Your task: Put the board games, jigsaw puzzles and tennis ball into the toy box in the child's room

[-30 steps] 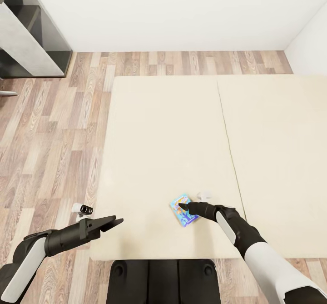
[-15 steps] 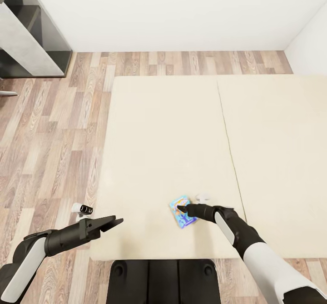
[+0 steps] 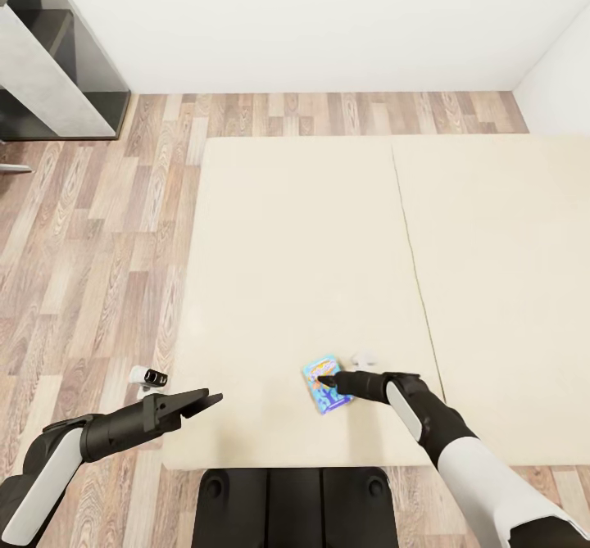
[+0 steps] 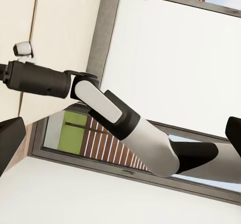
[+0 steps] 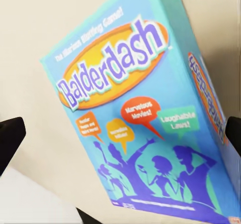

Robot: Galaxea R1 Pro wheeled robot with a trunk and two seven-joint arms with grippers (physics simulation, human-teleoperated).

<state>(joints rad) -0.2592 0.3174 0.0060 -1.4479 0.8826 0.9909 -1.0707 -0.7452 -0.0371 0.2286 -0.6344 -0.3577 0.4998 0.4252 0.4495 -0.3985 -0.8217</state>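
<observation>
1 board game (image 3: 324,384), small blue Balderdash box, flat on bed (image 3: 295,228) near front edge, left mattress section. Right gripper (image 3: 325,382) low over it, fingers spread to either side in right wrist view, not yet clamped; probably lining up to straddle box for pickup. Box middle partly hidden under gripper in head view; contact with lid can't be told. Left gripper (image 3: 203,400) parked off bed's left front corner, holding nothing, fingertips apart in left wrist view. Small white object (image 3: 363,359) just beside box, unidentifiable. Grey shelving (image 3: 57,81) cut off at upper left.
</observation>
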